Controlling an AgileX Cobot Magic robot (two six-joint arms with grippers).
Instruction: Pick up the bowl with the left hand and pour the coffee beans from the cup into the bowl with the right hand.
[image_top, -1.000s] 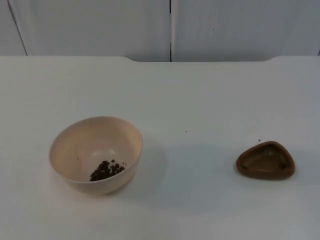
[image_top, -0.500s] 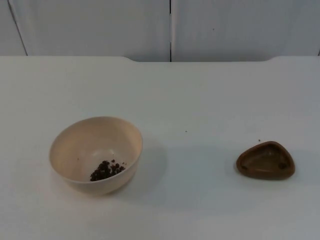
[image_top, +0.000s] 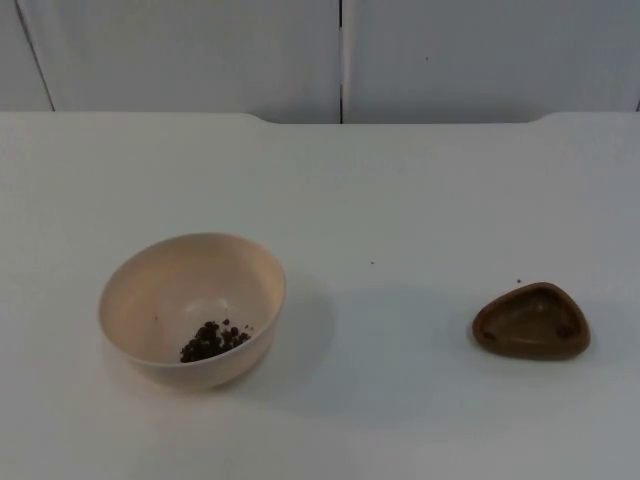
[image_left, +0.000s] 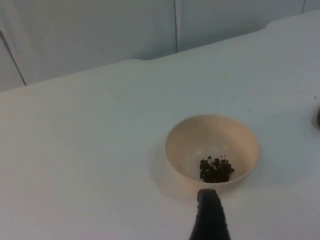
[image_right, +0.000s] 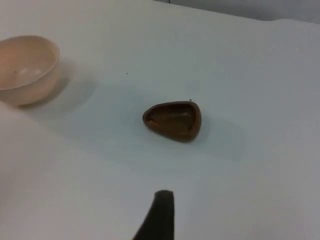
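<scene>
Beans (image_top: 212, 341) heap in round cream bowl (image_top: 255, 268); brown three-cornered cup (image_top: 531, 321) apart.

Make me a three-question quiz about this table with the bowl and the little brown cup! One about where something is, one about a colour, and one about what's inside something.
1. Where do the coffee beans lie?
A. in the bowl
B. in the cup
C. spilled along the wall

2. What colour is the bowl?
A. blue
B. cream
C. black

3. How is the brown cup?
A. full of beans
B. lying upside down
C. standing on the table, nearly empty

Answers: 1 A, a dark heap sits on the bowl's floor. 2 B, its walls are pale cream. 3 C, its brown inside shows, with no heap of beans.
</scene>
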